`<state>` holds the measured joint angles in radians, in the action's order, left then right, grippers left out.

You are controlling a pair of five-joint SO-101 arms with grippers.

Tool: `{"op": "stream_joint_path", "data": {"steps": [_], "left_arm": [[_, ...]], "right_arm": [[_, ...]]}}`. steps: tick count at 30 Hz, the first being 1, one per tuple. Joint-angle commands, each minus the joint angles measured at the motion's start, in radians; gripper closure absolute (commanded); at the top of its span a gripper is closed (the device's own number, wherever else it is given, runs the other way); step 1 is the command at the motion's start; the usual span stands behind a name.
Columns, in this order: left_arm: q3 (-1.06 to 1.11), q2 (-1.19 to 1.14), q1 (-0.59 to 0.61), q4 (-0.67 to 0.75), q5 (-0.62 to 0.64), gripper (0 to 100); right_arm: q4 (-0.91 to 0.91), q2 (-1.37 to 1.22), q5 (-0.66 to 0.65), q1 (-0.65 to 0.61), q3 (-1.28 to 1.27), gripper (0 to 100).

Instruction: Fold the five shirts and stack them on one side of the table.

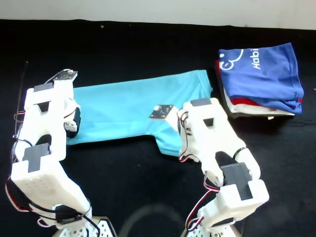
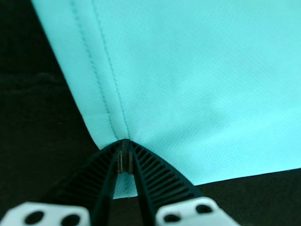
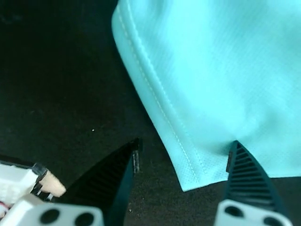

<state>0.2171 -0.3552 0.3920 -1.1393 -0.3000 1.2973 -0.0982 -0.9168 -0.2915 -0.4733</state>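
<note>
**One hem pinched, one corner straddled**

Nearest, the right gripper (image 3: 183, 155) stands wide open across a near corner of the turquoise shirt (image 1: 133, 106), one finger over cloth, the other over the bare black table (image 1: 123, 44). At the shirt's left edge the left gripper (image 2: 124, 155) is clamped on the hem. The shirt lies spread mid-table. Far right sits a stack of folded shirts (image 1: 259, 81), blue on top.

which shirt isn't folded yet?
The light blue shirt, spread flat in the middle. The others lie folded in a stack off to one side, royal blue shirt on top.
</note>
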Motion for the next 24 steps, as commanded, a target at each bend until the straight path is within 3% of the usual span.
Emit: {"op": "stream_joint_path", "data": {"steps": [1, 8, 10, 12, 24], "left_arm": [[0.005, -0.005, -0.007, 0.018, 0.002, 99], [0.005, -0.005, -0.007, 0.017, 0.002, 99], [0.005, -0.005, -0.007, 0.017, 0.002, 99], [0.005, -0.005, -0.007, 0.017, 0.002, 99], [0.005, -0.005, -0.007, 0.017, 0.002, 99]], "right_arm": [[-0.059, -0.041, -0.011, -0.001, -0.005, 71.9], [-0.166, -0.188, -0.009, 0.044, 0.048, 73.7], [-0.162, -0.206, -0.009, 0.05, 0.091, 82.9], [-0.162, -0.216, -0.008, 0.056, 0.124, 98.9], [-0.051, -0.216, -0.008, 0.076, 0.36, 99.1]]}}
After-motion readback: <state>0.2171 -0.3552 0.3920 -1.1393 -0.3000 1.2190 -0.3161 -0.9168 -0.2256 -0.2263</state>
